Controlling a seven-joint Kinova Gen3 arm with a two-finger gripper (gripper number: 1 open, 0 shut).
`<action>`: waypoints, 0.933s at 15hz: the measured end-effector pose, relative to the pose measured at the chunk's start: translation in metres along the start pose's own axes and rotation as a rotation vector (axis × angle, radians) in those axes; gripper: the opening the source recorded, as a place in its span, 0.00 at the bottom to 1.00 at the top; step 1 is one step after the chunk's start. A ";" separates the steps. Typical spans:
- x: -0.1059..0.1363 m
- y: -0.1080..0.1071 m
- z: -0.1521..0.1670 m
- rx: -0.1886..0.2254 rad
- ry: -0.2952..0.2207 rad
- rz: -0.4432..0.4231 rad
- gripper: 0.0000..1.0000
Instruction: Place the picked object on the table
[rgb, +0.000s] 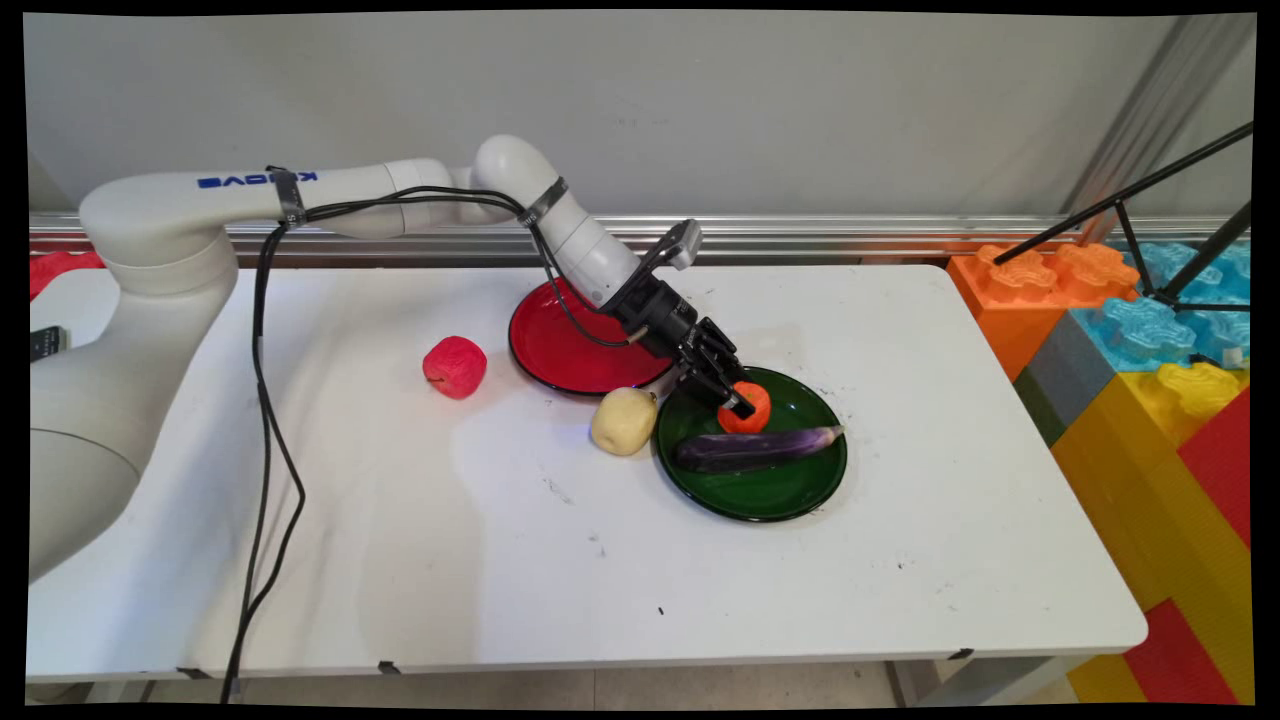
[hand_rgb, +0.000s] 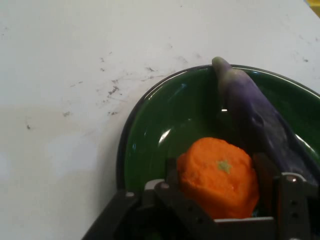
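Apple (rgb: 455, 366) sitting left of centre on the surface (rgb: 420, 520), close to the red plate's left edge. Then red plate (rgb: 560, 345), potato (rgb: 624, 420) just beside the green plate (rgb: 790, 490). Tool (rgb: 738, 402) reaching in from upper left, clamped on the orange fruit (rgb: 752, 410) over the green plate. Eggplant (rgb: 755, 448) lying just below it, long axis left-right. Hand view shows fingers (hand_rgb: 172, 172) hugging both sides of the fruit, hidden in main.
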 end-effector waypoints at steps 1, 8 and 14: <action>0.000 -0.001 0.000 0.000 -0.002 0.001 0.00; 0.007 0.007 -0.015 -0.004 0.021 0.015 0.00; 0.012 0.027 -0.042 -0.030 0.054 0.033 0.00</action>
